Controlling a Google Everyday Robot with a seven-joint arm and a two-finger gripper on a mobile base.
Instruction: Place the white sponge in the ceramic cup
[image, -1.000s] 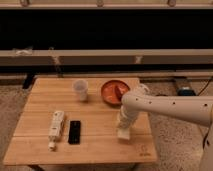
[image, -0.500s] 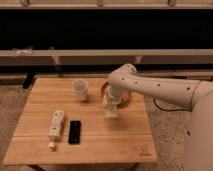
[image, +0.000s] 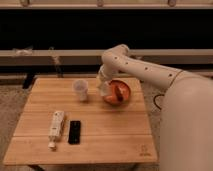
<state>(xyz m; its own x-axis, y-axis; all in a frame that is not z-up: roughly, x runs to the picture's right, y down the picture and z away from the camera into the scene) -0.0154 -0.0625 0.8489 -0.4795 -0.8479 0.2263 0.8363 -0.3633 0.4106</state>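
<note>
The ceramic cup (image: 81, 90) stands upright on the far middle of the wooden table (image: 100, 142). My gripper (image: 104, 90) hangs from the white arm (image: 145, 72), well above the table between the cup and the orange-red bowl (image: 120, 92), a little to the cup's right. No white sponge lies anywhere on the table. A pale shape at the gripper's tip may be the sponge, but I cannot tell it apart from the gripper.
A white remote-like stick (image: 56, 126) and a black flat slab (image: 74, 132) lie side by side at the front left of the table. The bowl holds something reddish. A dark wall with a ledge runs behind the table.
The gripper has moved from the front right of the table up and to the left, past the bowl, and now sits close beside the cup. The cup, bowl, stick and slab have not moved.
</note>
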